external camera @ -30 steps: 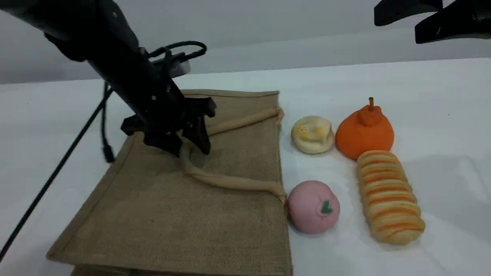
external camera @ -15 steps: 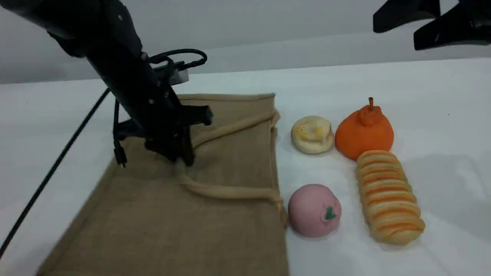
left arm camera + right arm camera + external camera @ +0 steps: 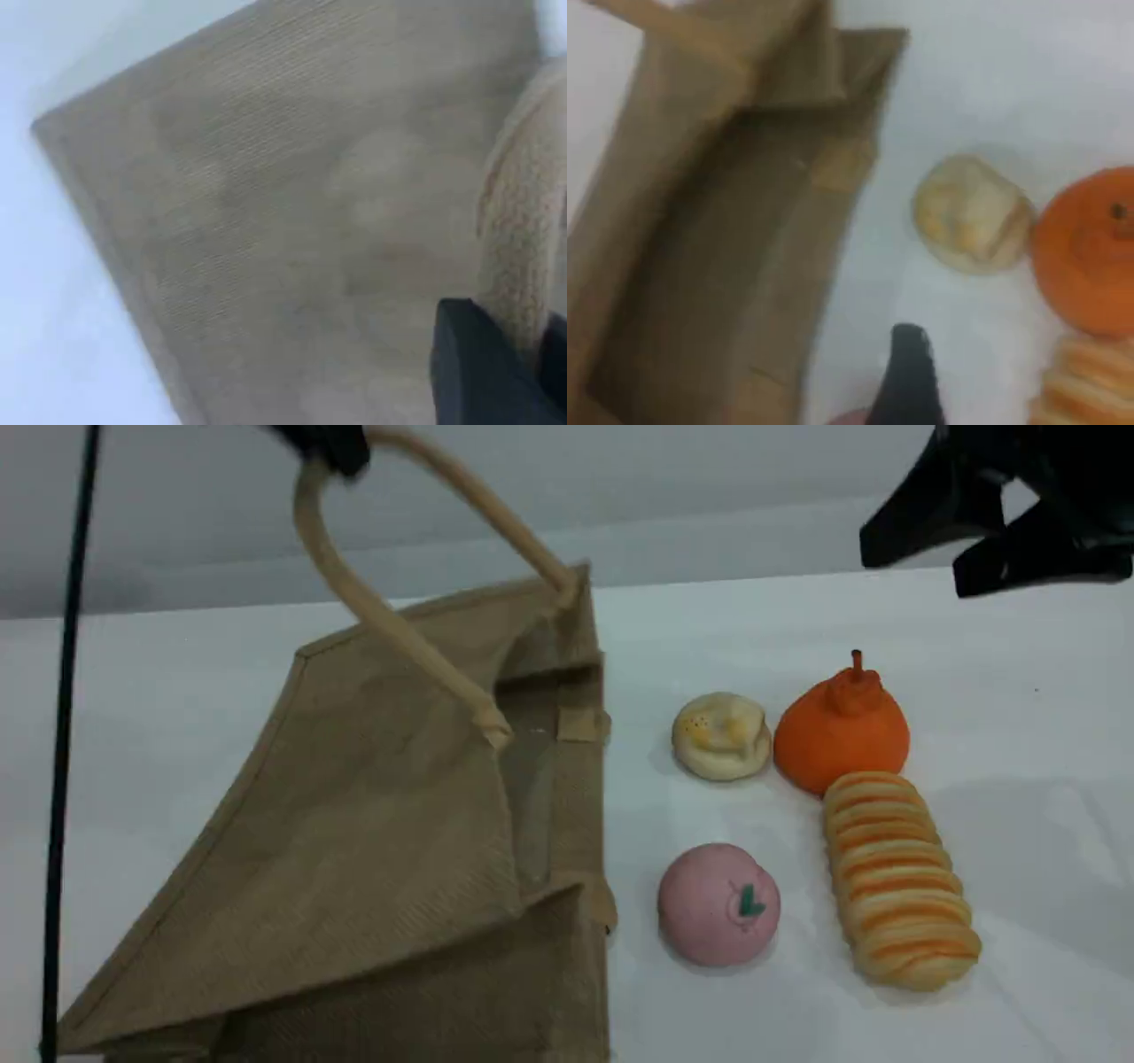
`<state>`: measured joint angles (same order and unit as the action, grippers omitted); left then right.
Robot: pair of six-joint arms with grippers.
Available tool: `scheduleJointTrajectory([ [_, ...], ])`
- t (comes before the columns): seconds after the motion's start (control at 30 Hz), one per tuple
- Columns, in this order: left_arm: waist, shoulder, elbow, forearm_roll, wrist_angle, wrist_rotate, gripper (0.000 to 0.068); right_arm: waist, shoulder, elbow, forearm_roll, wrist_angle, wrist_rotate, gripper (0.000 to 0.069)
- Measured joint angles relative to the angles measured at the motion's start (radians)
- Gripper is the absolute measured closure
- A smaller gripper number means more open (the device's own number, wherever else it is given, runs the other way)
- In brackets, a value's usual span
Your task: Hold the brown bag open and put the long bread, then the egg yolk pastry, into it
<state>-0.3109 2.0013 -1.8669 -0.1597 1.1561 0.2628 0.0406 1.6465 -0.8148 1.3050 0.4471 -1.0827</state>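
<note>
**Bag mouth up, nothing loaded yet**

The brown bag (image 3: 372, 850) sits on the left half of the table (image 3: 1019, 691). Its lower side lies flat and its upper side is pulled up into a tent. The mouth faces right, toward the foods. My left gripper (image 3: 328, 447) is at the top edge of the scene view, pinched tight on the handle (image 3: 390, 624), and the loop hangs taut from it. My right gripper (image 3: 912, 574) hovers high over the far right of the table, jaws apart with nothing between them. The right wrist view looks straight into the bag's hollow.

The long bread (image 3: 899, 881) lies well right of the bag, lengthwise toward the camera. The egg yolk pastry (image 3: 722, 735) is nearer the mouth, at its far end.

Risks, as I judge them:
- The pinch is on a thick, round rope, so it could slip out and let the mouth collapse.
- Only one side is held. The mouth is a narrow wedge, and a long soft loaf may snag on the rim or push the bag leftward.
- The bread's far end touches the orange pear-shaped toy (image 3: 842, 726). Grabbing there could nudge the toy into the pastry just beside it.

In the way: the pink ball (image 3: 718, 903) lies between the mouth and the bread's near half. The black cable (image 3: 62, 735) hangs clear at the far left.
</note>
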Motion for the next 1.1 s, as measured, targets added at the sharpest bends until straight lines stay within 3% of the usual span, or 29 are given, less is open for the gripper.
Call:
scheduleJointTrajectory([
  [0.1, 0.0, -0.001, -0.104, -0.064, 0.067, 0.093, 0.0587, 0.0, 0.027, 0.0, 0.0, -0.002, 0.0, 0.0176],
  [0.27, 0.0, -0.018, -0.231, -0.075, 0.073, 0.158, 0.0587, 0.0, 0.091, 0.0, -0.007, -0.002, 0.0, 0.0176],
  [0.5, 0.0, -0.059, -0.249, -0.135, 0.067, 0.273, 0.0587, 0.0, 0.154, 0.0, -0.01, -0.03, -0.001, 0.0176],
  [0.73, 0.0, -0.086, -0.249, -0.129, 0.067, 0.283, 0.0587, 0.0, 0.162, 0.0, -0.048, -0.093, 0.007, 0.0176],
  [1.1, 0.0, -0.091, -0.249, -0.154, 0.067, 0.295, 0.0587, 0.0, 0.278, 0.0, -0.048, -0.012, 0.0, 0.0176],
])
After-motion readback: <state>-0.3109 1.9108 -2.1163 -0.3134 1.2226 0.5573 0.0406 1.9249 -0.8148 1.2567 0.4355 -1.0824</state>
